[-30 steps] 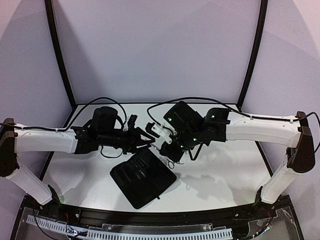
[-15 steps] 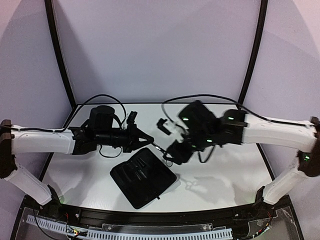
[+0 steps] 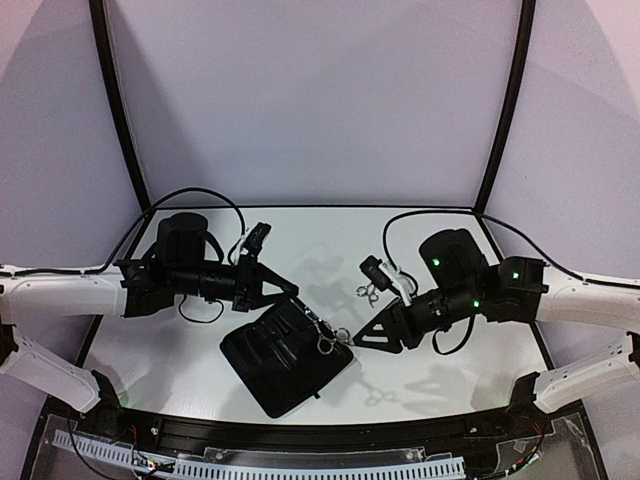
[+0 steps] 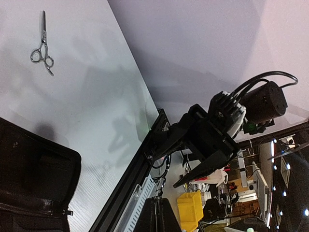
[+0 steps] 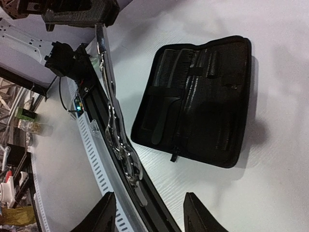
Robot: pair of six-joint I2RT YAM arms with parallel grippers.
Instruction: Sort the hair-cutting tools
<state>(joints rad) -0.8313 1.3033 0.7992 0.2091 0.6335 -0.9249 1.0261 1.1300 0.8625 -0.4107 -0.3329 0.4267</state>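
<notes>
One pair of silver scissors [image 3: 322, 337] shows over the right corner of the open black case [image 3: 275, 365], held by my left gripper. In the right wrist view it is a blur [image 5: 118, 137] close to the camera; I cannot tell if it rests on anything. A second pair of scissors [image 3: 368, 290] lies on the white table, also in the left wrist view [image 4: 42, 48]. Two black combs [image 5: 169, 60] [image 5: 163, 118] sit in the case's pockets. My left gripper [image 3: 288, 290] [image 4: 160, 215] is shut on the first pair. My right gripper [image 3: 362, 338] [image 5: 149, 212] is open and empty, right of the case.
The case [image 5: 212, 111] lies open near the table's front edge, beside the black front rail [image 5: 159, 212]. A white cable duct [image 3: 260, 462] runs along the front. Black frame posts [image 3: 118, 110] stand at the back corners.
The two arms have drawn apart, the right one a little to the right. The scissors that hung between both grippers are now held by the left one alone, over the case's right corner.
</notes>
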